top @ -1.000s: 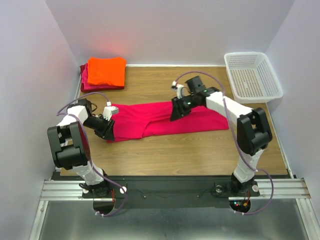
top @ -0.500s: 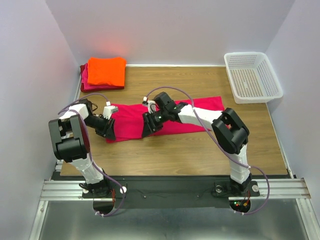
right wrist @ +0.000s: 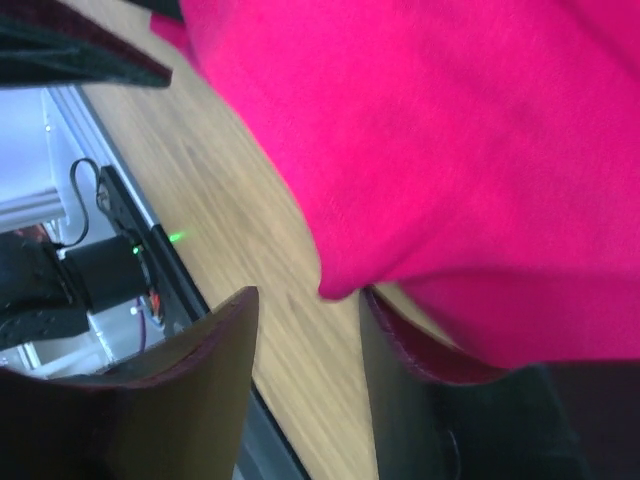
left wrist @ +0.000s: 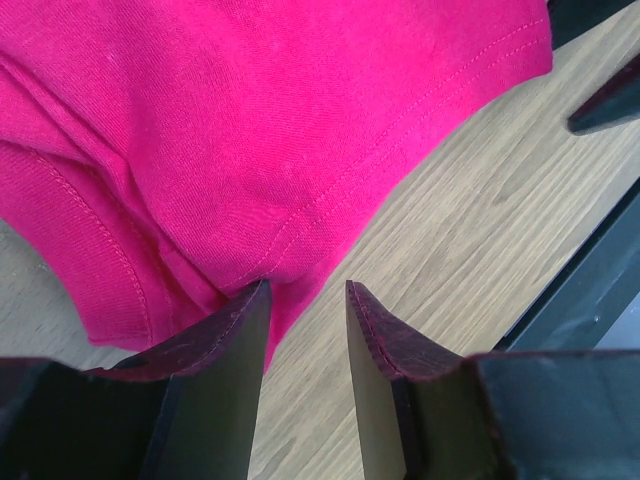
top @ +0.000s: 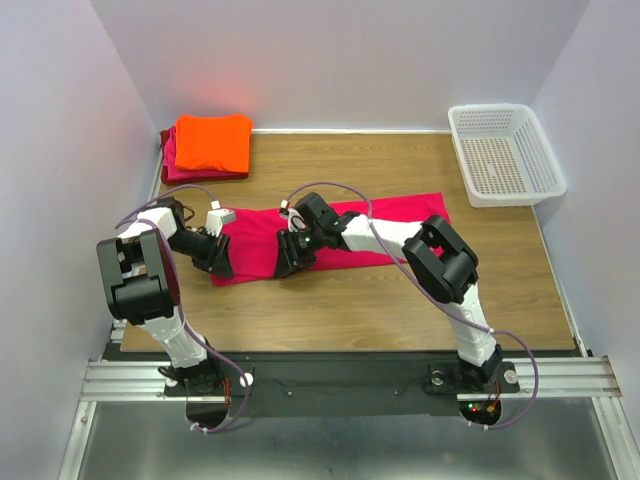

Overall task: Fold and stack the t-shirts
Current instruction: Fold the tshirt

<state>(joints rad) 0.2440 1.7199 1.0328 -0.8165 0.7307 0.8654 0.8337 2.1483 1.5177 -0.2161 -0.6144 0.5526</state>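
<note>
left gripper (left wrist: 305, 295), right gripper (right wrist: 308, 292): both released at magenta t-shirt (left wrist: 300, 120) hem | risk: cloth snags right finger, dragging fold open

You have a magenta-pink shirt (top: 252, 245) with matching stitching, lying on a desk (top: 350, 300) of light brown wood grain. At the back, a bright orange shirt (top: 213, 140) tops a darker red shirt (top: 168, 160), and the basket (top: 505, 150) is white mesh.
</note>
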